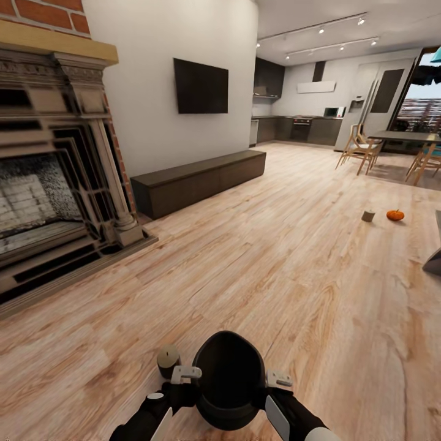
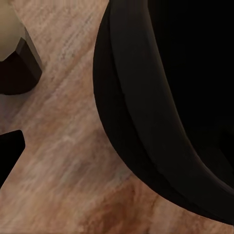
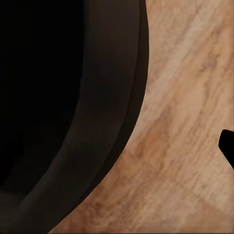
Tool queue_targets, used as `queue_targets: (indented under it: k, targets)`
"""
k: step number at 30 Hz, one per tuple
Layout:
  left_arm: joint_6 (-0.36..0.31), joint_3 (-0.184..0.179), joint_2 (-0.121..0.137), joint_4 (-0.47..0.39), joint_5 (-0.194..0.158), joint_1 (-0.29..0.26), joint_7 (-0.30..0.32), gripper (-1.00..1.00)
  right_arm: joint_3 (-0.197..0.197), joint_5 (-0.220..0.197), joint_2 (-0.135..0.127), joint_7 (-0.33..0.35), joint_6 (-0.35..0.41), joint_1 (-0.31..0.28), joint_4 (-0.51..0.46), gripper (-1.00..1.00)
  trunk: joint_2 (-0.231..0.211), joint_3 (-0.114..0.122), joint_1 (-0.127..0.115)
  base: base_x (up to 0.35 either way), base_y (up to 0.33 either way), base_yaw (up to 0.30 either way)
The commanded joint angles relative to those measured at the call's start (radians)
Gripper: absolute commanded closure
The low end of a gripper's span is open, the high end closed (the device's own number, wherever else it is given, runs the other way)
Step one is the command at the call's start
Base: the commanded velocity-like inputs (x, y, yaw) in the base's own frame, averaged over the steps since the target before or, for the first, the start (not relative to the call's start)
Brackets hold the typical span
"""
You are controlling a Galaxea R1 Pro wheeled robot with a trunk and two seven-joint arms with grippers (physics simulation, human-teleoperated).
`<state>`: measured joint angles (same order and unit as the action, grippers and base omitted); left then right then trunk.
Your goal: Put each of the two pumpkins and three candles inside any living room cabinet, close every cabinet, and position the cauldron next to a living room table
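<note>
Black cauldron (image 1: 228, 380) between both arms, end effector openings hard to tell

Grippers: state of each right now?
Left gripper: at the cauldron rim, a candle beside it; grip cannot be told.
Right gripper: at the cauldron's other side; cannot be told.

Open floor (image 1: 257, 257) ahead; cauldron (image 1: 229, 380) between both arms.
</note>
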<state>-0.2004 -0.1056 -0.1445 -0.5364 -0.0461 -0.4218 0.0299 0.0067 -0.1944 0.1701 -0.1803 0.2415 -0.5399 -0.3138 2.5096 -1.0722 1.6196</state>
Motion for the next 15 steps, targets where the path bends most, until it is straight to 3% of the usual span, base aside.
queue_targets:
  k: [1,5,15]
  targets:
    - [-0.003,-0.001,0.000,-0.002,-0.005,0.000,0.001,-1.00,0.001,-0.008,0.000,-0.005,0.004,0.000,-0.002,-1.00,0.001,-0.005,0.000,0.000,0.000,0.000]
    - [0.001,0.000,0.000,-0.002,-0.006,0.000,0.001,-1.00,0.001,-0.008,0.000,-0.005,0.004,0.000,-0.002,-1.00,0.002,-0.020,0.002,0.000,0.000,0.000]
    - [0.003,0.002,0.000,-0.002,-0.006,0.000,0.001,-1.00,0.001,-0.008,0.000,-0.005,0.004,0.000,-0.002,-1.00,0.002,-0.020,0.002,0.000,0.000,0.000]
